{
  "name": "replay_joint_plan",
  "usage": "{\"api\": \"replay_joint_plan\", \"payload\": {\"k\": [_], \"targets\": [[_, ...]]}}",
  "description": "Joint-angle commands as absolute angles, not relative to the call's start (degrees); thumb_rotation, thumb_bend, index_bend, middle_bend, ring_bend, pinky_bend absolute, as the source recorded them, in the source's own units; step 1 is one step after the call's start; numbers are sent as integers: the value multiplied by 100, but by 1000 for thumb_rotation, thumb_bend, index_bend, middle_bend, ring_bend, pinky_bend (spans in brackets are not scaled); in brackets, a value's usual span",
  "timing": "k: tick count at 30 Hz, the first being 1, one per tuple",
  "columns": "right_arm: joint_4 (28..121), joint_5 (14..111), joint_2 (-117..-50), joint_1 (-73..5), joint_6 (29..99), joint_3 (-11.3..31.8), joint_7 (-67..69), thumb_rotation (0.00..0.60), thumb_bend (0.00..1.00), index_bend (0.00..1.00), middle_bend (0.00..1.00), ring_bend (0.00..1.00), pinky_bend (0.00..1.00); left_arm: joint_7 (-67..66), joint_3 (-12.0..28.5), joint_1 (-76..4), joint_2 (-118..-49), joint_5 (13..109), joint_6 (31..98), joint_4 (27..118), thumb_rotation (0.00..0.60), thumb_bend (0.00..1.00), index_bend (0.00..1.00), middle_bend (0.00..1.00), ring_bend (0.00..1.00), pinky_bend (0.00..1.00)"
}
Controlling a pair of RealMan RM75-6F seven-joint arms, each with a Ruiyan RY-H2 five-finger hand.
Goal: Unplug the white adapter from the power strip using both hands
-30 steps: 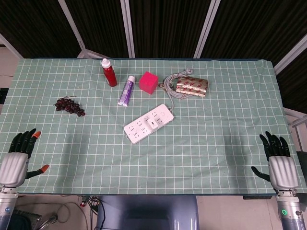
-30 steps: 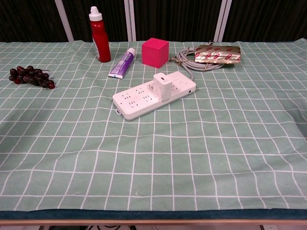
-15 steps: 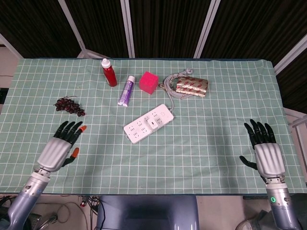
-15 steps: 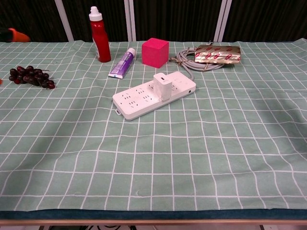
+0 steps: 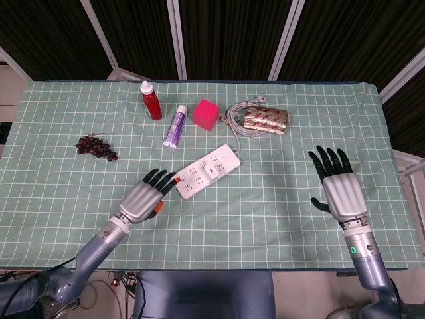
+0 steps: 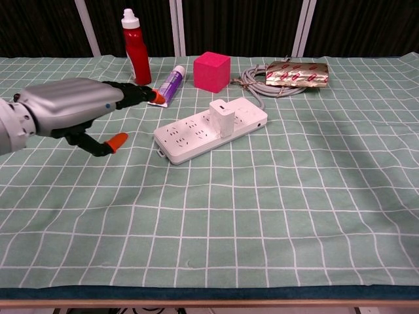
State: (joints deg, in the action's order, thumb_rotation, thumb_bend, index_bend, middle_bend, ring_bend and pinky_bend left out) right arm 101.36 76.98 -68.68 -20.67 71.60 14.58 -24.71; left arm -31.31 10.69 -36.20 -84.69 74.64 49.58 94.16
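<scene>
A white power strip [image 5: 206, 171] [image 6: 208, 130] lies slantwise in the middle of the green checked cloth. The white adapter [image 6: 221, 118] [image 5: 211, 171] stands plugged into it, towards the strip's right part. My left hand [image 5: 147, 195] [image 6: 75, 113] hovers just left of the strip's near end, fingers spread and empty, fingertips close to the strip without touching it. My right hand [image 5: 339, 186] is open over the cloth well to the right of the strip; the chest view does not show it.
Behind the strip stand a red bottle [image 5: 151, 101], a purple tube [image 5: 176, 125], a pink cube [image 5: 206, 113], a coiled grey cable [image 5: 240, 121] and a gold packet [image 5: 265, 120]. Dark grapes [image 5: 95, 147] lie at the left.
Both hands have come in from the near table edge. The left one moved far right up to the strip's near end; the right one moved forward and slightly left. Strip and adapter have not moved.
</scene>
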Motion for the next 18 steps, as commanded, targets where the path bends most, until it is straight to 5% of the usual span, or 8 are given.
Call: {"api": "replay_joint_plan", "payload": {"k": [1,18], "targets": [[10112,7540,-6904,-2202,7006,1531,-2574,600,199,0,0,0,0,-3262,1082,-3796,-8666,7246,4792,9240,600,559,60,34,0,93],[9901,6878,-7295,-3061,6390,1773,-3127,600,198,0,0,0,0,-3319,814,-4147,-9301,6655,4619,8591,600,559,123,58,0,115]]}}
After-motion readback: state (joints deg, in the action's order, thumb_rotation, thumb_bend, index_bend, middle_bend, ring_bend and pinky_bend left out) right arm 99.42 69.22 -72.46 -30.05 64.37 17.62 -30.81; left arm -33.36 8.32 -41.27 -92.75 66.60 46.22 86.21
